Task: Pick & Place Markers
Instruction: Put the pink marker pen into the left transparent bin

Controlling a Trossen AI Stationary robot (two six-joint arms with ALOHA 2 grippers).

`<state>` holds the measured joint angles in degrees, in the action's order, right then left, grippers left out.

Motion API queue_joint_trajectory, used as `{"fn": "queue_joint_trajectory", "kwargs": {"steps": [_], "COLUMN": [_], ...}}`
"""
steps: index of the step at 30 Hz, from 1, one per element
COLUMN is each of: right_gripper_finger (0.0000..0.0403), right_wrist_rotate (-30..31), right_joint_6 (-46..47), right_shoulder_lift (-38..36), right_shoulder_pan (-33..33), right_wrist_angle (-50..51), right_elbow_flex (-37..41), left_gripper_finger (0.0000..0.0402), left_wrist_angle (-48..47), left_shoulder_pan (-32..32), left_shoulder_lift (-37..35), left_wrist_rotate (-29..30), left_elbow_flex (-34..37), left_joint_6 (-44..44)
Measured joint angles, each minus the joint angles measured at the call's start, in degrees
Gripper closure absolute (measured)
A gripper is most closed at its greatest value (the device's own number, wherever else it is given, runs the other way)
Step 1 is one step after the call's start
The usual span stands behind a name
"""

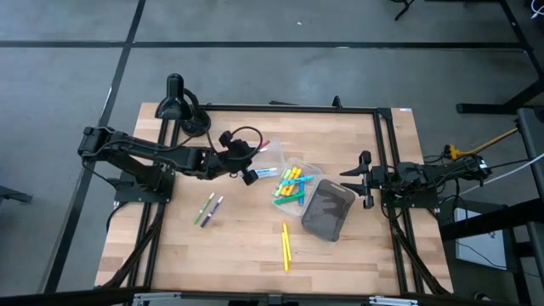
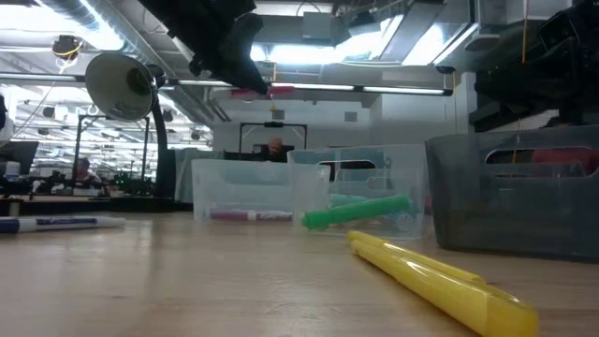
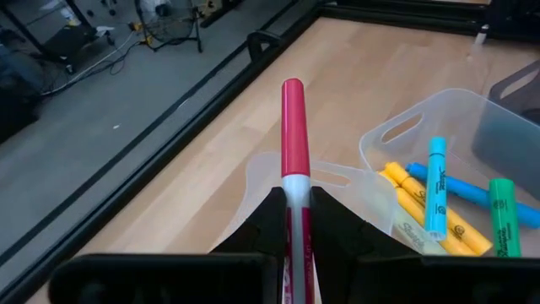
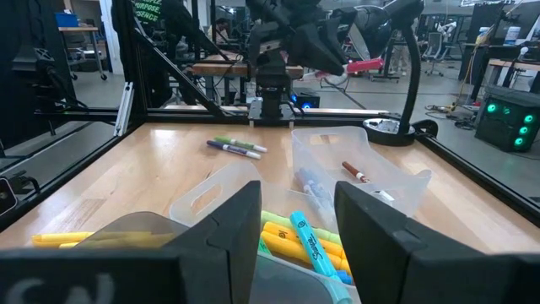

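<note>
**One red marker held above the trays**

One yellow marker [image 2: 440, 278] lies nearest in the low view, alone on the bare surface [image 1: 238, 246], with a green and a purple marker [image 1: 207, 209] side by side further left. Beyond them, the left gripper [image 3: 294, 207] is raised above the surface near the first clear tray [image 1: 270, 167], its fingers closed on a red marker [image 3: 293, 135] that juts forward past the tips. The second clear tray [image 1: 299, 166] beside it holds yellow, blue and green markers [image 1: 291, 188]; the dark bin [image 1: 329, 211] sits just beyond that. The right gripper [image 4: 295, 215] waits by the bin, fingers parted and holding nothing.

A good placement probably means carrying the marker over the chosen tray, lowering until its tip clears the wall, then releasing with the marker roughly level so it does not bounce out.
</note>
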<state>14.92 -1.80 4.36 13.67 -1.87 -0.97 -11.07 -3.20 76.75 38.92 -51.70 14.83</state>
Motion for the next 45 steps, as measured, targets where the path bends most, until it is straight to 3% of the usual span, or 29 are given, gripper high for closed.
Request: {"fn": "queue_joint_trajectory", "kwargs": {"steps": [12,20,45], "right_gripper_finger": [0.0251,0.0251,0.0251], "right_wrist_rotate": [-0.01,-0.03,0.0], "right_joint_6": [0.0,0.0,0.0], "right_shoulder_lift": [0.0,0.0,0.0], "right_shoulder_pan": [0.01,0.01,0.02], "right_wrist_angle": [0.0,0.0,0.0], "right_elbow_flex": [0.0,0.0,0.0], "left_gripper_finger": [0.0373,0.0373,0.0373], "left_wrist_angle": [7.39,8.45,8.86], "left_shoulder_pan": [0.47,1.18,1.16], "left_shoulder_lift": [6.98,10.71,12.55], "left_wrist_rotate": [-0.04,-0.54,-1.57], "left_elbow_flex": [-0.05,-0.02,0.0], "left_joint_6": [-5.96,-5.11,-3.48]}}
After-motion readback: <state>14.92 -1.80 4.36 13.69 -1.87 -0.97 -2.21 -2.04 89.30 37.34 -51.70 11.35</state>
